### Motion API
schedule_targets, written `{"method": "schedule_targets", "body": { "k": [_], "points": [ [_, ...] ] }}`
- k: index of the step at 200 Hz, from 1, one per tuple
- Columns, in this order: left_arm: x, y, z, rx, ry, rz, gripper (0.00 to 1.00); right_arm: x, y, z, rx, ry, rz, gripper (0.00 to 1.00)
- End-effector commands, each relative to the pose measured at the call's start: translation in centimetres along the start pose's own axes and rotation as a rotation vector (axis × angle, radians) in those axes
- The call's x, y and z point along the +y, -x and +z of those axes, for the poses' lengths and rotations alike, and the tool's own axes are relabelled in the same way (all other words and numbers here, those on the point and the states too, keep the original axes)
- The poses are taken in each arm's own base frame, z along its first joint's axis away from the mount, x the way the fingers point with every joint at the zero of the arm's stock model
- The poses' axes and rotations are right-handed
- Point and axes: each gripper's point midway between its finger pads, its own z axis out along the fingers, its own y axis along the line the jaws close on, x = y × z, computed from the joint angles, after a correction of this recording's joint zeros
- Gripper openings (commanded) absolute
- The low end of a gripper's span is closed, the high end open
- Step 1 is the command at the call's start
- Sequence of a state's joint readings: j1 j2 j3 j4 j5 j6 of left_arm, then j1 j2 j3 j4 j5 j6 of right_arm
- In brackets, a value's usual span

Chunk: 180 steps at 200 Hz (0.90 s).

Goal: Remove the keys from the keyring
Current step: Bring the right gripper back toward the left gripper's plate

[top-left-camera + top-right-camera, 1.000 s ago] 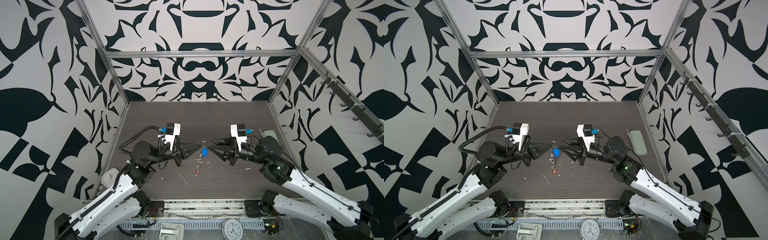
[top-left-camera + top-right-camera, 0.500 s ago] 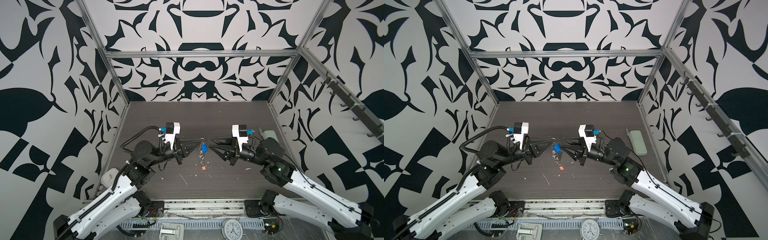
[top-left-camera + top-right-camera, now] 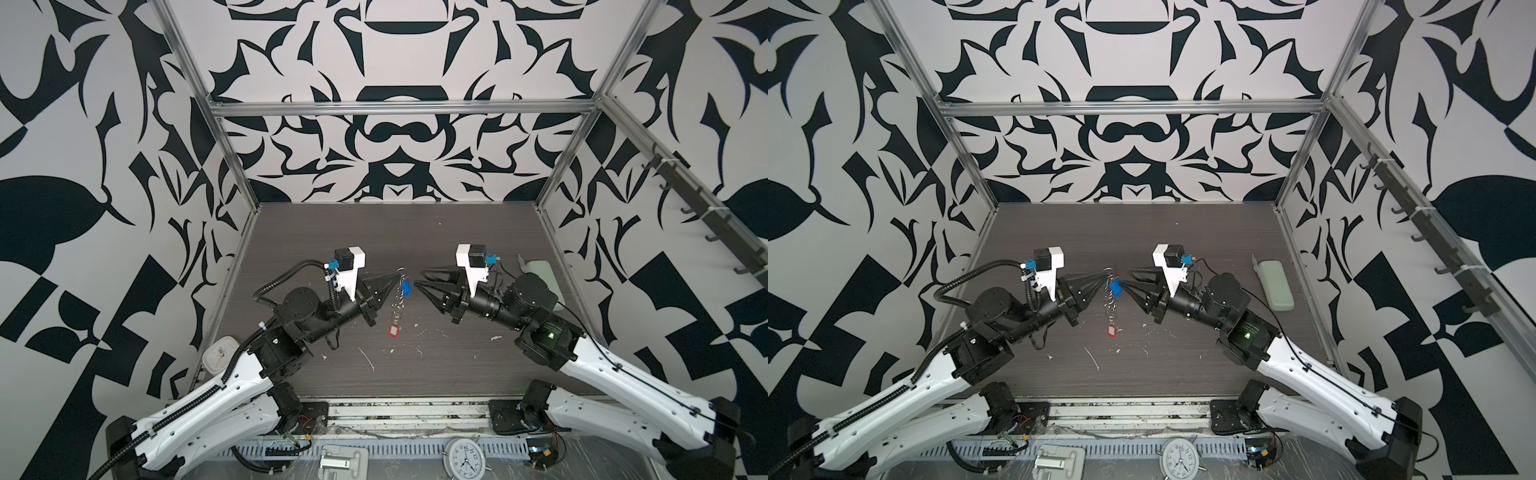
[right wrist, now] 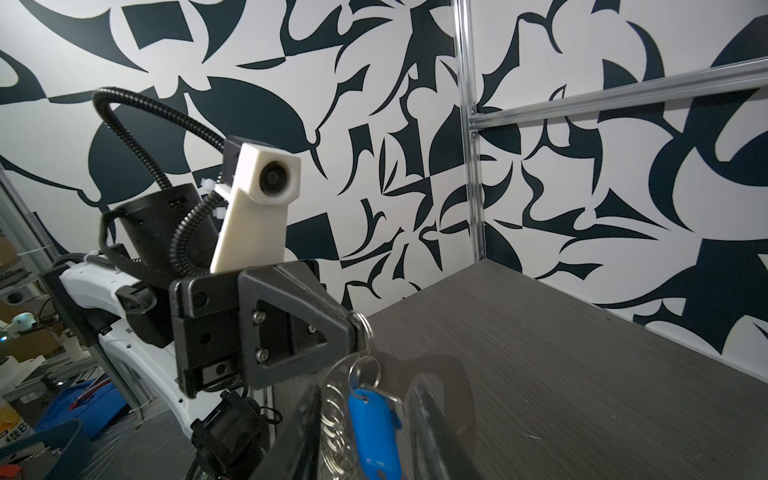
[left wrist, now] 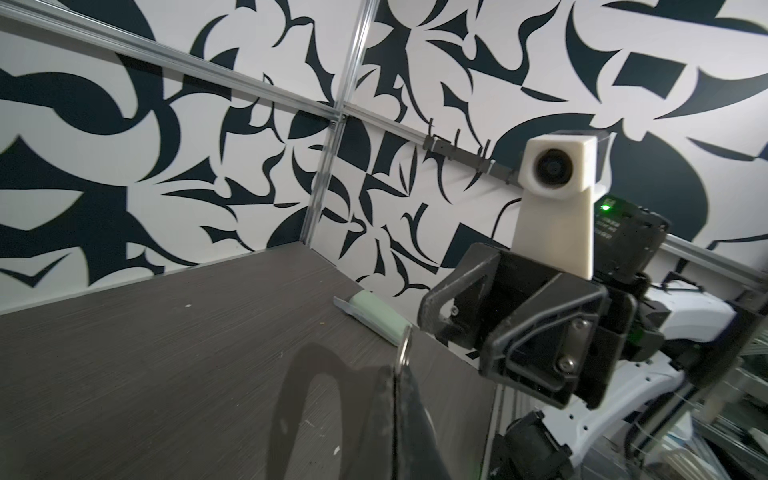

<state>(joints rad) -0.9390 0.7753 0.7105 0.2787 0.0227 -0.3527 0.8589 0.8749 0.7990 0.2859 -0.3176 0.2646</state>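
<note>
Two gripper tips: facing each other, close together, above the middle of the table [image 3: 374, 232].
Left gripper [image 3: 397, 274]: jaws fully closed, pinching the top ring of the keyring [image 3: 400, 300].
Right gripper [image 3: 417, 277]: jaws partly apart, gripping nothing. In the right wrist view its fingers [image 4: 436, 415] appear on either side of the blue-tagged key [image 4: 374, 428], with gaps showing.
Keyring: a chain of silver rings hanging straight down from the left gripper, lifted off the table.
Blue-tagged key: high on the chain, just below the pinched ring, just in front of the right gripper's fingertips.
Red-tagged key [image 3: 393, 330]: at the chain's lower end. Whether it touches the table cannot be told.
Both keys: attached to the keyring.
Pale-green case [image 3: 1275, 284]: flat on the table near the right wall, well apart from the keys.
</note>
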Motion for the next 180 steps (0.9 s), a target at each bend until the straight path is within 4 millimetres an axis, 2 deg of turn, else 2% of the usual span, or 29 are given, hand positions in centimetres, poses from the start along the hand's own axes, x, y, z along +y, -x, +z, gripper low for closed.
{"method": "schedule_targets", "body": {
  "k": [1,44,94,123,149,180],
  "points": [
    [1.2,1.7,0.0,-0.057,0.124,0.089,0.0,-0.5,1.0,-0.4,-0.045,-0.046,-0.019,0.37],
    [1.4,0.5,1.1,-0.035,0.221,0.19,0.0,-2.3,0.4,-0.9,-0.059,-0.143,-0.007,0.34],
    [1.5,0.0,1.6,-0.026,0.255,0.254,0.0,-2.4,-0.5,-0.8,0.016,-0.151,-0.037,0.33],
    [1.6,-0.3,1.6,-0.022,0.253,0.26,0.0,-2.6,0.3,-1.4,0.036,-0.174,-0.093,0.34],
    [1.4,-0.6,1.7,-0.01,0.24,0.261,0.0,-2.5,0.4,-1.1,0.089,-0.121,-0.11,0.36],
    [0.7,-0.9,1.4,0.008,0.194,0.251,0.0,-3.0,0.5,-0.8,0.098,0.032,-0.008,0.38]
  ]
}}
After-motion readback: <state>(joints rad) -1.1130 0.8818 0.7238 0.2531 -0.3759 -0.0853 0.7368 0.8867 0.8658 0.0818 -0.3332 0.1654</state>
